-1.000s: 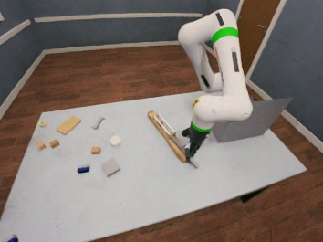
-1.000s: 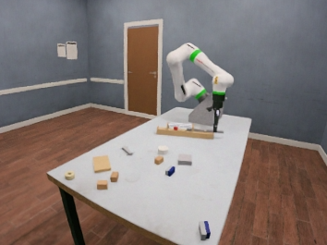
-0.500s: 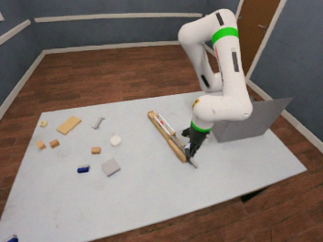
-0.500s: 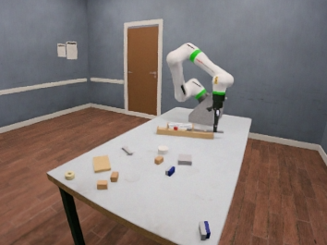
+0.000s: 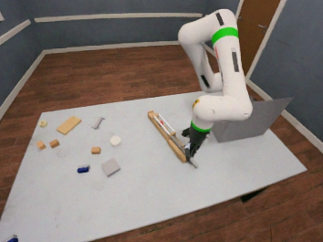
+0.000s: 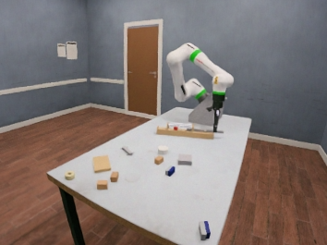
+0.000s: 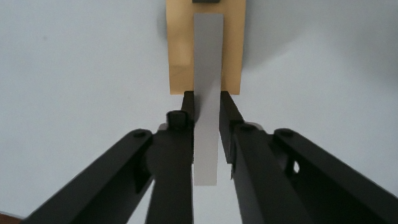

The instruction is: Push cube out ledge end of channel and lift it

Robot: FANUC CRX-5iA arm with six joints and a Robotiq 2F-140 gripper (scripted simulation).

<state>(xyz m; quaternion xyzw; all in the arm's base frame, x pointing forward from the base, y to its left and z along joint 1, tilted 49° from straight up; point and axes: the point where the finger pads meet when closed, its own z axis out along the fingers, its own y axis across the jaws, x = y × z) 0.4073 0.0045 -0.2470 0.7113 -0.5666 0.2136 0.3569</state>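
Observation:
The channel is a long wooden base with a clear roof, lying in the middle of the white table. A small red cube shows inside it, toward its far half. My gripper stands just outside the channel's near end, pointing down. It is shut on a flat grey stick. The stick lies along the channel's line and its far tip reaches over the wooden end. The cube is hidden in the wrist view.
A grey slanted panel stands behind the arm. Loose pieces lie on the table's left: wooden blocks, a white disc, a grey tile, a blue block. A blue-and-white block sits at the front edge.

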